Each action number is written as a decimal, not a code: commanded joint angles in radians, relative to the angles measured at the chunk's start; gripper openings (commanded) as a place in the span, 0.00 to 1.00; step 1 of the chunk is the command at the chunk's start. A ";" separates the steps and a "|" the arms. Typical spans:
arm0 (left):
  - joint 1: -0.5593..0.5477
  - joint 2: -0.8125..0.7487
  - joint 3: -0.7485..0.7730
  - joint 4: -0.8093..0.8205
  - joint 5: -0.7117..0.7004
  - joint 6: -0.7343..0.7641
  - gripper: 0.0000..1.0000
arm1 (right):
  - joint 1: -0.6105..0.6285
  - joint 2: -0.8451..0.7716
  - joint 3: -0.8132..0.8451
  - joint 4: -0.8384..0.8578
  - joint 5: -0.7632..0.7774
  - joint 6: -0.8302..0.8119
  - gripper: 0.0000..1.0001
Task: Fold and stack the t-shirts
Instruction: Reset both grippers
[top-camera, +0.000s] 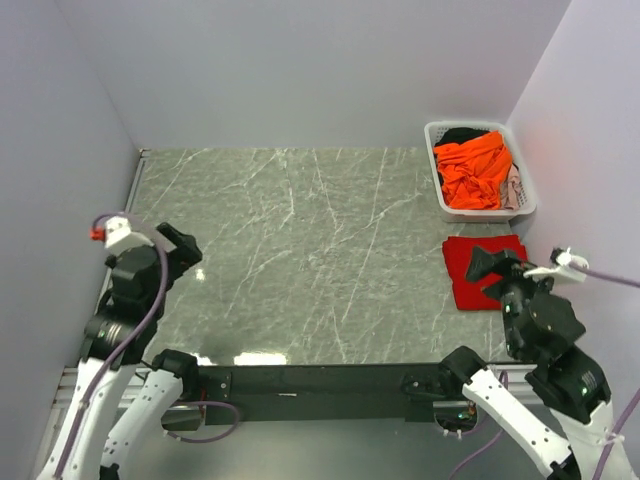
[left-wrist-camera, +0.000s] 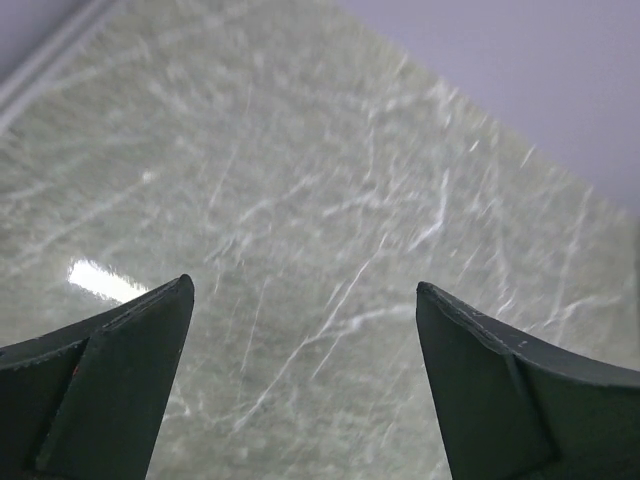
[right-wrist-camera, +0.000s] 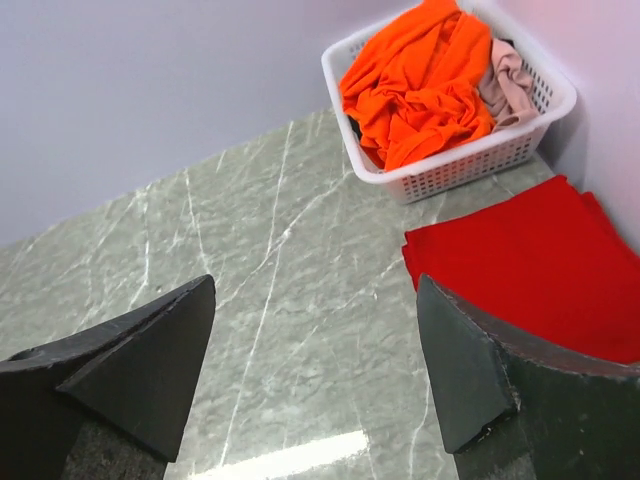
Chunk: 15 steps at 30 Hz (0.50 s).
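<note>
A folded bright red t-shirt (top-camera: 480, 262) (right-wrist-camera: 530, 270) lies flat on the table at the right, just in front of the basket. An orange t-shirt (top-camera: 474, 170) (right-wrist-camera: 420, 85) is heaped in the white basket (top-camera: 437, 197) (right-wrist-camera: 470, 165), with a dark one (top-camera: 464, 133) behind it and a pale one (top-camera: 513, 187) (right-wrist-camera: 508, 75) at its right side. My right gripper (top-camera: 487, 264) (right-wrist-camera: 315, 285) hangs open over the red shirt's near left part, empty. My left gripper (top-camera: 180, 245) (left-wrist-camera: 303, 288) is open above bare marble at the table's left side, holding nothing.
The grey marble table (top-camera: 300, 250) is walled on the left, back and right. The basket stands in the back right corner against the right wall. A black rail (top-camera: 320, 380) runs along the near edge between the arm bases.
</note>
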 joint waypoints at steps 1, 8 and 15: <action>0.002 -0.095 0.065 -0.044 -0.092 -0.007 0.99 | 0.000 -0.083 -0.089 0.051 -0.042 -0.025 0.88; 0.002 -0.267 0.021 -0.004 -0.146 -0.001 0.99 | 0.002 -0.194 -0.170 0.132 -0.077 -0.091 0.89; 0.002 -0.335 -0.012 0.025 -0.157 0.004 0.99 | 0.000 -0.177 -0.188 0.156 -0.105 -0.090 0.91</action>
